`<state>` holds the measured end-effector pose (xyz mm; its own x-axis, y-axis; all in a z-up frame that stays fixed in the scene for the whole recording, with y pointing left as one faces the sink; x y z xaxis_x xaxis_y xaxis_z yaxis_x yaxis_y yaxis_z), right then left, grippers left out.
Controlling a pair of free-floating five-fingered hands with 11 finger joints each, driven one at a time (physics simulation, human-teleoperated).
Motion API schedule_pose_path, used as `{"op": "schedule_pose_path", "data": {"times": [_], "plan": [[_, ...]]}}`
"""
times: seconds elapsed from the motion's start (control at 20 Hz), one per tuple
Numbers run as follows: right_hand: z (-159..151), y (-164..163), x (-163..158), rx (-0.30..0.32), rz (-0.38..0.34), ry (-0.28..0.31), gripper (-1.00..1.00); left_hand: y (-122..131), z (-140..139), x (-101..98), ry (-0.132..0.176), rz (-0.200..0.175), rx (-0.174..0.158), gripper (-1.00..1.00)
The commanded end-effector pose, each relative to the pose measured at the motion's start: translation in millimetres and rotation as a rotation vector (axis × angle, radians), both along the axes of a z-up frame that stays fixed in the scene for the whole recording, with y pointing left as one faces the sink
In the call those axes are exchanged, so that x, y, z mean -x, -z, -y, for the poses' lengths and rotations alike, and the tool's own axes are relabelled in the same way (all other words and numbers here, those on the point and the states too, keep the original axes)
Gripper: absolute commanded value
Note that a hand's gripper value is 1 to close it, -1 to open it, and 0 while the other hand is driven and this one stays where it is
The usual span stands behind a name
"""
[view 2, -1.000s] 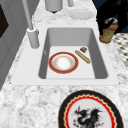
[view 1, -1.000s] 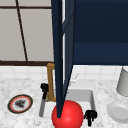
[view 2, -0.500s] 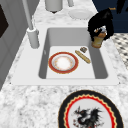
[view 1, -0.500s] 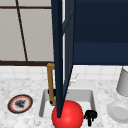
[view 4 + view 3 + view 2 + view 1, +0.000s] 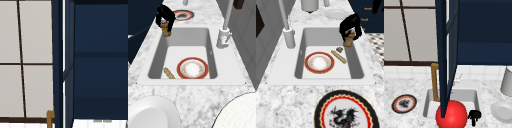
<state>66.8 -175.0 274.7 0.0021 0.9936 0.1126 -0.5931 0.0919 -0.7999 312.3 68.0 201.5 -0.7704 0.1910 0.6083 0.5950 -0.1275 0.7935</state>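
The right hand [image 5: 350,25] has its fingers curled round a small brown jar [image 5: 348,41] at the sink's [image 5: 356,67] front edge. Down in the basin lie a red-rimmed plate [image 5: 319,62] and a wooden stick [image 5: 338,56].

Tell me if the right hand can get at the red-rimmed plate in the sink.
Probably not freely: the right hand is curled round a small brown jar at the sink's near rim. The red-rimmed plate lies uncovered below, so the path itself looks clear.

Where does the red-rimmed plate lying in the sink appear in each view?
Front view: hidden behind the red ball.
Left side view: red-rimmed plate on the sink floor, left of centre.
Right side view: plate at the near end of the basin.
Upper view: not in it.
Shared landmark: the sink.
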Motion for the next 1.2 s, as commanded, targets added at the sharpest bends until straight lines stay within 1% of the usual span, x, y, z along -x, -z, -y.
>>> {"op": "schedule_pose_path", "data": {"times": [0.0,0.15,0.2,0.3,0.4,0.65,0.75,0.85,0.95,1.0,1.05,1.15], "plan": [[0.0,0.0,0.0,0.000,0.000,0.000,0.00,11.5,30.0,-7.1,-0.002,0.003,-0.016,1.00],[0.0,0.0,0.0,0.000,0.000,0.000,0.00,20.7,54.8,-11.7,0.000,0.007,-0.019,1.00],[0.0,0.0,0.0,0.000,0.000,0.000,0.00,28.2,60.1,-16.2,-0.007,0.000,-0.019,1.00],[0.0,0.0,0.0,0.000,0.000,0.000,0.00,49.9,64.2,-25.8,-0.028,0.000,0.001,1.00],[0.0,0.0,0.0,0.000,0.000,0.000,0.00,66.5,71.9,-34.9,-0.031,0.001,0.024,1.00],[0.0,0.0,0.0,0.000,0.000,0.000,0.00,108.7,90.2,-62.0,-0.032,0.017,0.034,1.00],[0.0,0.0,0.0,0.000,0.000,0.000,0.00,125.8,92.7,-79.0,-0.028,0.013,0.037,1.00],[0.0,0.0,0.0,0.000,0.000,0.000,0.00,141.5,98.3,-91.5,-0.026,0.029,0.033,1.00],[0.0,0.0,0.0,0.000,0.000,0.000,0.00,158.4,101.5,-99.7,-0.034,0.049,0.034,1.00],[0.0,0.0,0.0,0.000,0.000,0.000,0.00,165.9,100.3,-104.4,-0.033,0.058,0.039,1.00],[0.0,0.0,0.0,0.000,0.000,0.000,0.00,174.5,100.2,-109.7,-0.031,0.059,0.040,1.00],[0.0,0.0,0.0,0.000,0.000,0.000,0.00,191.9,99.7,-119.6,-0.026,0.046,0.043,1.00]]}}
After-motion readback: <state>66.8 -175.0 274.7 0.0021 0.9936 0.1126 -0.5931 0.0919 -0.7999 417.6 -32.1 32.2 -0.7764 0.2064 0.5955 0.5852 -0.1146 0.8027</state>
